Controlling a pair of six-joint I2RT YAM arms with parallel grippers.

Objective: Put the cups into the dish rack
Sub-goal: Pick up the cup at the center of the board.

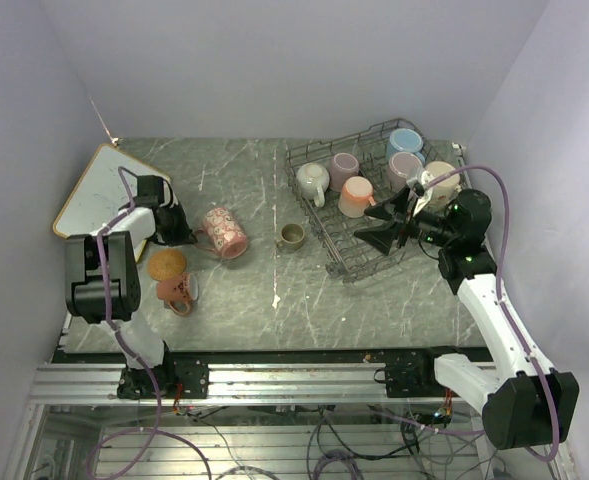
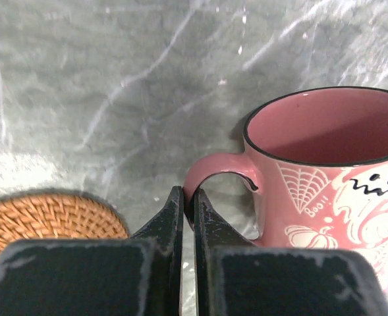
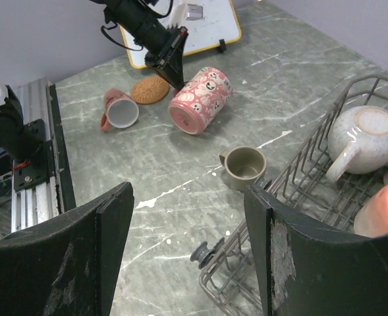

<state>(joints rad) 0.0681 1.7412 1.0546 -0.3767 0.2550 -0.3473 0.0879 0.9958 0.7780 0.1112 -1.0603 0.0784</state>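
My left gripper (image 1: 188, 234) is shut on the handle of a pink printed mug (image 1: 226, 231), which lies tilted on the table; the left wrist view shows my fingertips (image 2: 175, 205) pinching the handle of the mug (image 2: 325, 171). My right gripper (image 1: 386, 224) is open and empty above the near corner of the grey wire dish rack (image 1: 319, 225). The rack holds several mugs: cream (image 1: 312, 180), mauve (image 1: 345, 167), peach (image 1: 356, 196), light blue (image 1: 405, 143). A small olive-brown cup (image 1: 292, 236) stands upright just left of the rack. A pink mug (image 1: 177, 290) lies on its side near the left arm.
A round woven coaster (image 1: 167, 264) lies beside the pink mug and also shows in the left wrist view (image 2: 42, 217). A wood-framed whiteboard (image 1: 99, 190) leans at the far left. Walls close in on both sides. The rack's wheeled corner (image 3: 210, 252) sits below my right gripper (image 3: 190, 217).
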